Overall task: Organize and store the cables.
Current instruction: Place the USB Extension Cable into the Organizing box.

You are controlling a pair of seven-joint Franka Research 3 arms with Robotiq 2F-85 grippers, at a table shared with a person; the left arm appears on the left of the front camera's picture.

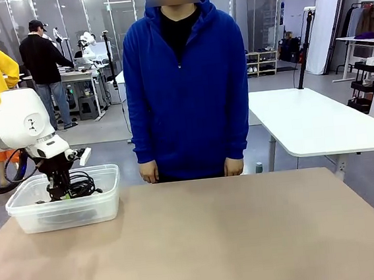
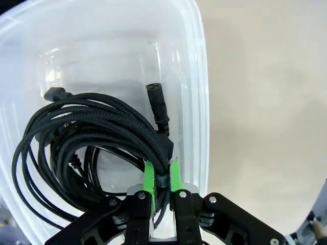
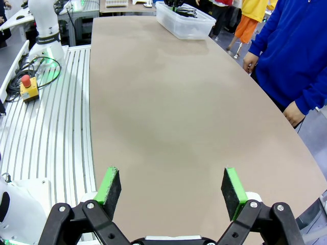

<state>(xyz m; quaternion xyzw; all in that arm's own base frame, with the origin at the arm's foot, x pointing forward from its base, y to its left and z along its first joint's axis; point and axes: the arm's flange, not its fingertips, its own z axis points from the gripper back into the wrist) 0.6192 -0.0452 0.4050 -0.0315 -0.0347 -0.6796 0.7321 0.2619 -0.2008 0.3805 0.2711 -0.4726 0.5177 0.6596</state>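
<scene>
At the left, toward the far edge of the table (image 1: 217, 243), I find the translucent plastic bin (image 1: 68, 216), and the task's black cables are inside its walls. My left gripper (image 2: 162, 178) reaches down into it, its pads closed on the gathered neck of a braided cable coil (image 2: 92, 115). Gripping there, where the strands bunch together, appears sound: it should keep the loops from springing apart, while the coil fans out over the bin floor. A socket-ended power connector (image 2: 157, 104) points away from the fingers, inside the rim, clear of the pinch. I judge the step in hand to be setting this coil down; release calls for a small opening and a straight lift, since a strand could catch on a finger and be drawn out. At the middle of the far side the person stands with both hands lowered, one hand (image 1: 149, 171) beside the table edge, taking no part in the hold. On the right, my right gripper (image 3: 171, 189) is wide open and empty over the tabletop, which I judge sensible, the work being at the left.
</scene>
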